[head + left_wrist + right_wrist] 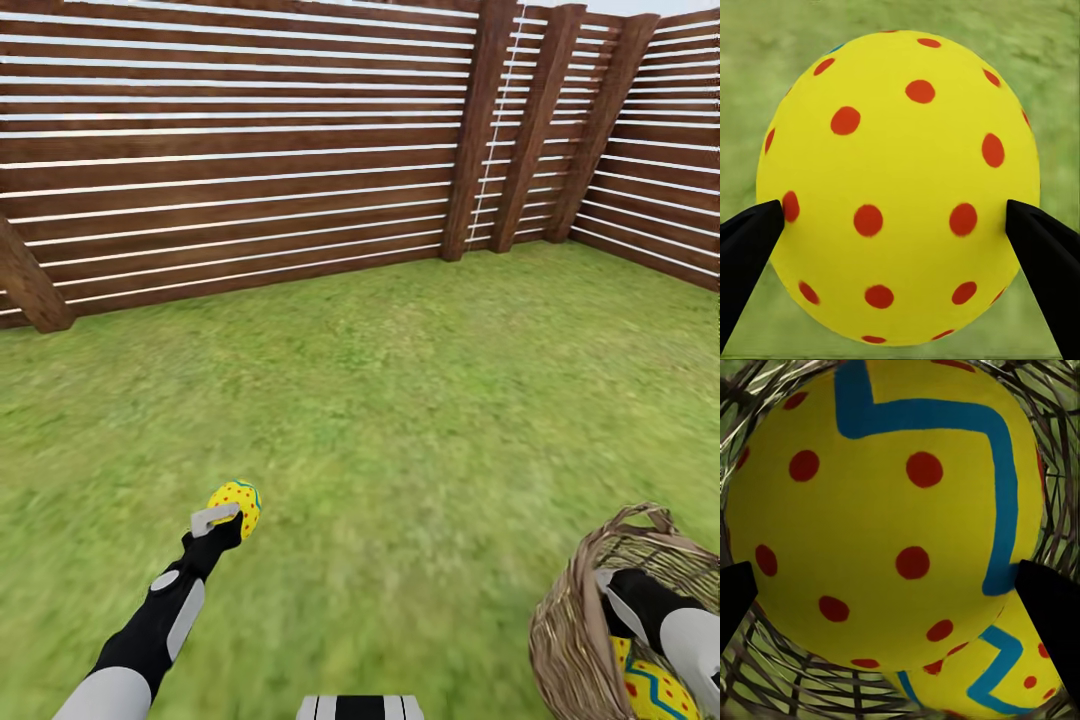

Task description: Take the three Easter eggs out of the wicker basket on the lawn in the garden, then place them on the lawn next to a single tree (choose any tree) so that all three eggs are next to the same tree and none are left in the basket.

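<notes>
The dotted egg [898, 187] sits between the left gripper [222, 520] jaws, closed on its sides and carried above the lawn [420, 400], its long axis running roughly along the fingers, away from the wrist. One egg is out, though no tree is in sight. Two zigzag eggs remain in the wicker basket [570, 620] — the right gripper [900, 585] jaws bracket the upper zigzag egg [885, 510]; whether they grip it, I cannot tell.

open lawn [400, 400] spreads between the wicker basket [575, 620] and the slatted fence [250, 160] well beyond it, with bare grass left of the basket. inside the basket, two zigzag eggs [885, 517] crowd the right claw [900, 607] against the woven wall.
</notes>
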Controlling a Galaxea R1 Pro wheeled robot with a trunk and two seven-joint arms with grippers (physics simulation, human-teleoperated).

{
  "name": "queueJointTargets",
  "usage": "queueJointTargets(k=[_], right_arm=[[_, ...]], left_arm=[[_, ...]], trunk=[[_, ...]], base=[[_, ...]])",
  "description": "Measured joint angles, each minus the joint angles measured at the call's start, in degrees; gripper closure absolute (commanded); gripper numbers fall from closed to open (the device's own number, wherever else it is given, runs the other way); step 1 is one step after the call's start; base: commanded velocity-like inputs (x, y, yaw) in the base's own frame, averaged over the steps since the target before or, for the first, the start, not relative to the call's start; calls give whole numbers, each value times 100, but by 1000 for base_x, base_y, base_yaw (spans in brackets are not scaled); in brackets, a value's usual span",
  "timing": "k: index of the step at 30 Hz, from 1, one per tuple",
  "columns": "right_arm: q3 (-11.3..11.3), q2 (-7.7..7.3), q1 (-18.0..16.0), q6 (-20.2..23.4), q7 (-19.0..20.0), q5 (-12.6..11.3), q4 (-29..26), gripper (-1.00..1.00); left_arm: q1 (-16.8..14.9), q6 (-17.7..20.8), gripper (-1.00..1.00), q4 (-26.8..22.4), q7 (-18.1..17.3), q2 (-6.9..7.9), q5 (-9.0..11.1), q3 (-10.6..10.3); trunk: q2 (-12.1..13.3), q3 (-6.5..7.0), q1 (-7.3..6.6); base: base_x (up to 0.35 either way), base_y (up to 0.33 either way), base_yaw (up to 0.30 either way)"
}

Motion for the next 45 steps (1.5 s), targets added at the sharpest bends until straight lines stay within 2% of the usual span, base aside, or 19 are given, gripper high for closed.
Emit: queueJointTargets(k=[8,15,20,28,33,45], right_arm=[[-1,0,0,0,0,1,0,100],[-3,0,0,0,-7,3,0,100],[1,0,0,0,-9,2,0,100],[0,0,0,0,-8,2,1,100],[-3,3,0,0,-8,8,0,100],[-14,1,0,1,-3,0,-2,100]], left_arm=[[0,130,100,-61,7,29,55,64],[-1,132,100,-662,6,39,60,77],[-1,131,100,-883,-2,54,60,102],[0,143,100,-853,-42,54,77,95],[-1,394,100,-843,-58,50,163,91],[7,394,100,-803,-66,29,197,84]], trunk=[[11,178,-21],[20,333,-39],[27,444,-52],[38,621,-72],[44,732,-84],[60,998,-113]], base=[[0,0,0],[0,0,0],[0,0,0],[0,0,0],[-60,0,0],[-90,0,0]])
